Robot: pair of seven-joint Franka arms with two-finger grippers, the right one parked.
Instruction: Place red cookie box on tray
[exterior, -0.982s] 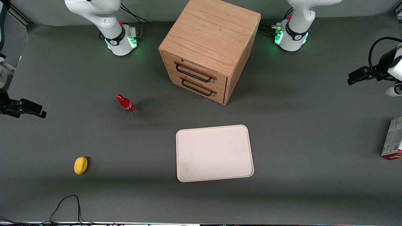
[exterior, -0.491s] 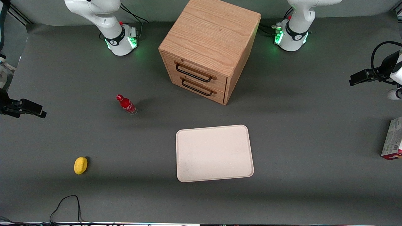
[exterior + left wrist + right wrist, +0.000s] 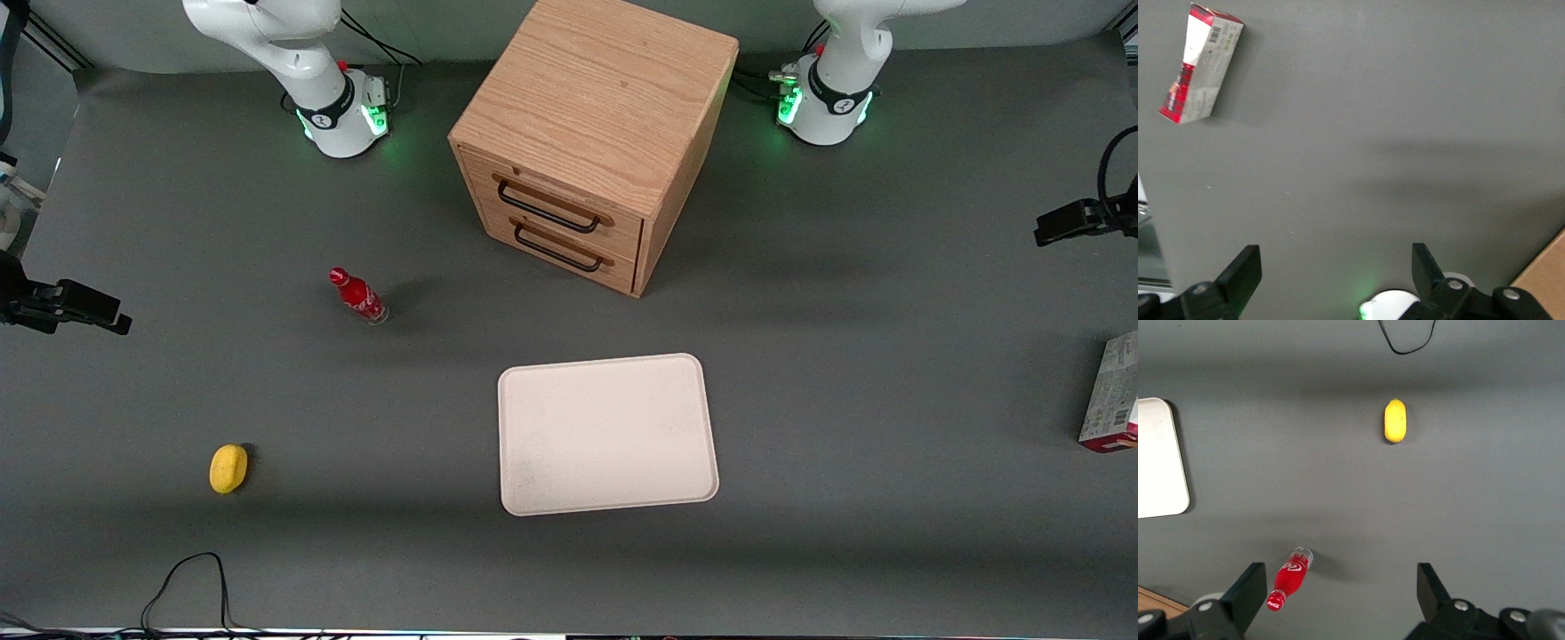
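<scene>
The large flat cream-white rectangular tray point(image 3: 607, 434) with rounded corners and a low rim lies bare on the dark grey counter point(image 3: 845, 356), near the middle and nearer the front camera than the oak-wood two-drawer cabinet point(image 3: 591, 142). Taking the tray as the landmark: the thin red-edged cookie box point(image 3: 1111, 394) with its pale, greenish-printed face stands well apart from the tray, at the working arm's end of the counter, at about the tray's distance from the camera and partly cut off by the picture's edge. In the left wrist view the same box point(image 3: 1200, 64) rests alone on open grey surface.

The left arm's black tool point(image 3: 1337, 273) hangs above the counter at the working arm's end, farther from the front camera than the tray and the box, touching neither. Its two fingers point(image 3: 1243, 270) stand wide apart with nothing between them.

Between the box and the tray the counter carries nothing. The cabinet stands just beside the tray's edge farthest from the camera, drawer fronts with black handles facing the tray. Toward the parked arm's end, well apart from the tray, stand a small red cola bottle point(image 3: 358, 296) and a yellow lemon-shaped object point(image 3: 228, 468); a black cable point(image 3: 182, 587) loops near the counter's front edge.
</scene>
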